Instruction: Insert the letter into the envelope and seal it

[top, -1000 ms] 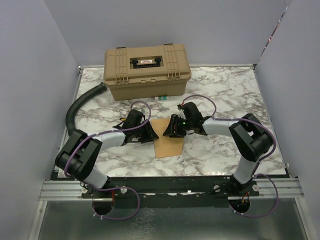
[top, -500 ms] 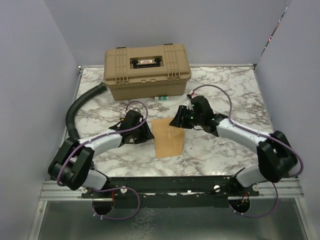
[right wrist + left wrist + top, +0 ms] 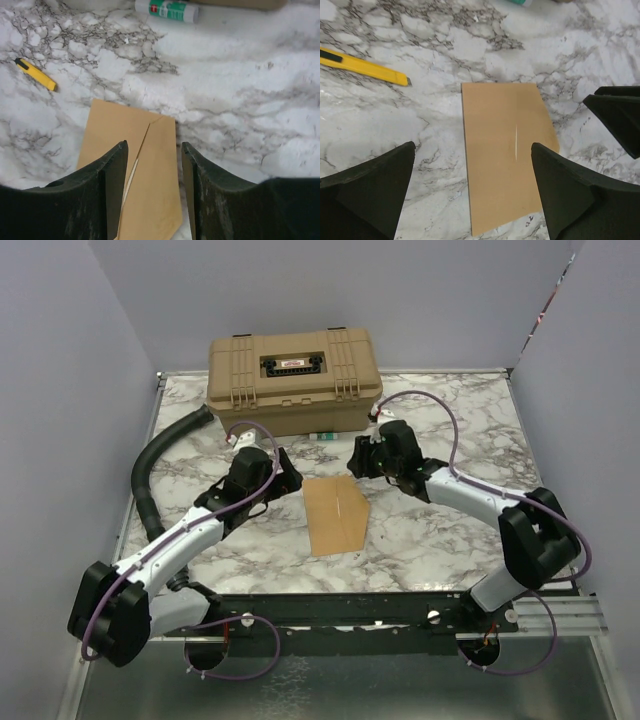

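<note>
Left fingers (image 3: 370,195) wide, empty; right fingers (image 3: 100,195) narrower, empty. Envelope (image 3: 338,515) flat on desk (image 3: 450,530) between them, long axis near-to-far edge, both arms equally close.

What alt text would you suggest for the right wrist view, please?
A kraft-brown envelope lies flat on a marble table, seen between the open jaws of the right gripper, which hold nothing. Beyond it lie a green-and-white glue stick and a yellow utility knife.
</note>
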Tool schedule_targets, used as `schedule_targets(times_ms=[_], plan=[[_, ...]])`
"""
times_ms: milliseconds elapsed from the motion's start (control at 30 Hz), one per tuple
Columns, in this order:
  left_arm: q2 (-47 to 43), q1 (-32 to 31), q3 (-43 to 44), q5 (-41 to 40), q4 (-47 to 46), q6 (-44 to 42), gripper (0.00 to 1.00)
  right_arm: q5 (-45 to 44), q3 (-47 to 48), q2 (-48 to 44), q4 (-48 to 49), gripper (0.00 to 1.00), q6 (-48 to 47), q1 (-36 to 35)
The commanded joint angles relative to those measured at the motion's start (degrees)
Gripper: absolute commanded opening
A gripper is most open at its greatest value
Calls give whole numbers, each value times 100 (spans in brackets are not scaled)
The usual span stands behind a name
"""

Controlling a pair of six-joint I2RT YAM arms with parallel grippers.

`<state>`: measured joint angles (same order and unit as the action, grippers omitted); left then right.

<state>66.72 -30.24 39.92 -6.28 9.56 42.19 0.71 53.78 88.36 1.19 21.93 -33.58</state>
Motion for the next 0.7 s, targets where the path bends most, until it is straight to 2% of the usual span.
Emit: schedule_targets(times_ms=[0,100,200,400,500,667], plan=[[-411,9,95,-838,15,-119,99,177,384,455,1225,52,-1906,-3],[-565,75,109,-884,36,-55,99,592,628,941,1515,53,-3119,-12],[-707,210,145,-867,34,150,99,721,704,1336,1986,53,-3878,-17],[-732,640,252,-428,117,299,99,447,1311,2092,2231,52,-4120,-16],[-722,917,209,-103,167,333,99,545,2003,2766,1833,53,-4060,-14],[-803,1246,140,206,303,313,99,678,2818,3453,1289,53,-4548,-16]])
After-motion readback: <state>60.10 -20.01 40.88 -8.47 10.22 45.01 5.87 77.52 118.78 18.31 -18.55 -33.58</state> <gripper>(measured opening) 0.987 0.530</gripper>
